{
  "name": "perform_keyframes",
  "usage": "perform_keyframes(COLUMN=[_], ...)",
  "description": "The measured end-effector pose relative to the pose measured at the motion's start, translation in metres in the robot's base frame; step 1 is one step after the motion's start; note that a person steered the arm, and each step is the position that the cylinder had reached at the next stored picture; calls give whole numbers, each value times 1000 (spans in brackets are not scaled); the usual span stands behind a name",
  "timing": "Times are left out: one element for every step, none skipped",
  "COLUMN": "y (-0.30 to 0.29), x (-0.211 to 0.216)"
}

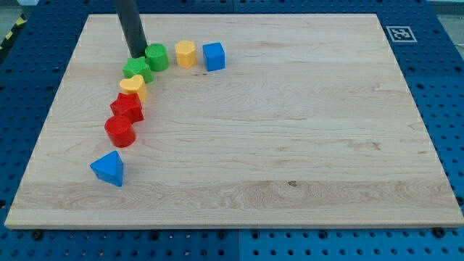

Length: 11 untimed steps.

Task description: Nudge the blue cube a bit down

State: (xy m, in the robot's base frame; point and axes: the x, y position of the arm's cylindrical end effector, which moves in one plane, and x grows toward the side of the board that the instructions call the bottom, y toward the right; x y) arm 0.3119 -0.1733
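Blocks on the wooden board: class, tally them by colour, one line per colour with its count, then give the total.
Green: 2, the green cylinder and the green star-shaped block
Yellow: 2, the yellow hexagonal block and the yellow heart-shaped block
Red: 2, the red star-shaped block and the red cylinder
Blue: 2, the blue cube and the blue triangular block
Total: 8

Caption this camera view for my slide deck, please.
My tip rests beside the green blocks, two blocks left of the blue cube.
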Motion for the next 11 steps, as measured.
perform_keyframes(y=[3, 14, 21, 21, 42, 84, 127, 146, 140, 140, 140], x=[0, 0, -1, -35, -59, -53, -47, -37, -34, -31, -17])
